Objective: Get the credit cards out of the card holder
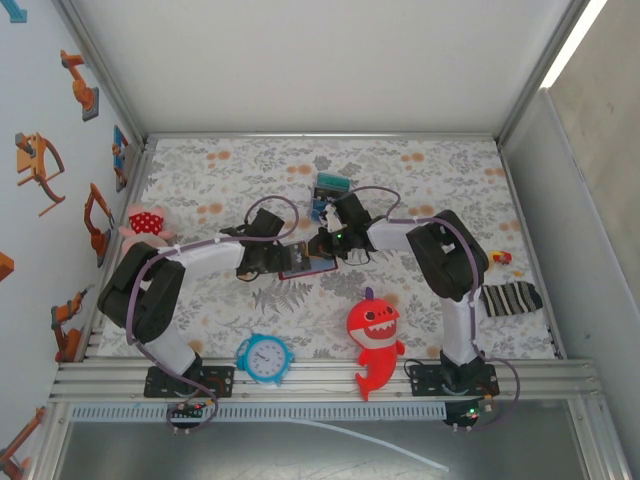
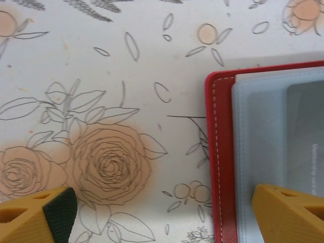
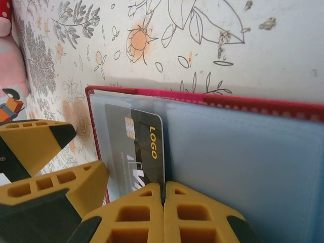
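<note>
Red card holder [image 3: 238,162], pale blue-grey inside; black card [image 3: 146,152], yellow lettering.

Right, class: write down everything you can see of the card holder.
The card holder lies open and flat on the floral table: dark red leather-like cover with pale stitching, pale blue-grey pockets inside. One pocket holds a black card marked LOGO. The right gripper, jaws shut, meets that card's edge; the open left gripper straddles the holder's edge.

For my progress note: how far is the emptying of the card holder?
Done: the card holder lies open; a teal card and a blue card lie beyond it. In hand: the right gripper is shut on the dark card, partly pocketed, while the open left gripper steadies the card holder. Left: drawing it out, plus any others.
</note>
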